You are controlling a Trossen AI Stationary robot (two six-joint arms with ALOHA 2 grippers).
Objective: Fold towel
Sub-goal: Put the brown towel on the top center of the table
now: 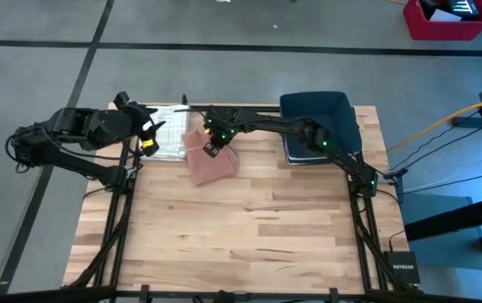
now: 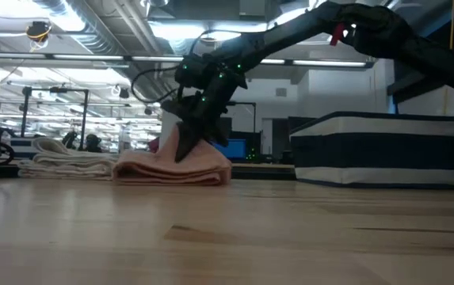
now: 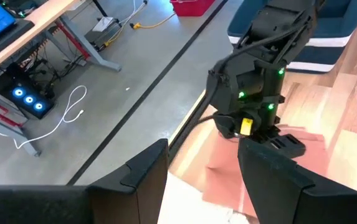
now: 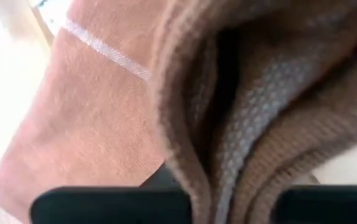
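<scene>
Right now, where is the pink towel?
In the high view the pink towel lies folded near the table's far edge, between the white towels on its left and the blue bin on its right.

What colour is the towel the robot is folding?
The towel is salmon pink, with a thin pale stripe across it. The right wrist view shows it best.

We see a pink terry-cloth towel (image 1: 209,163), soft, nubby weave | pale wooden plank table (image 1: 249,236), smooth, faint sheen | folded white cloth towels (image 1: 166,135), matt | navy fabric bin (image 1: 320,114), matt | dark matt-plastic right gripper (image 1: 210,148).
</scene>
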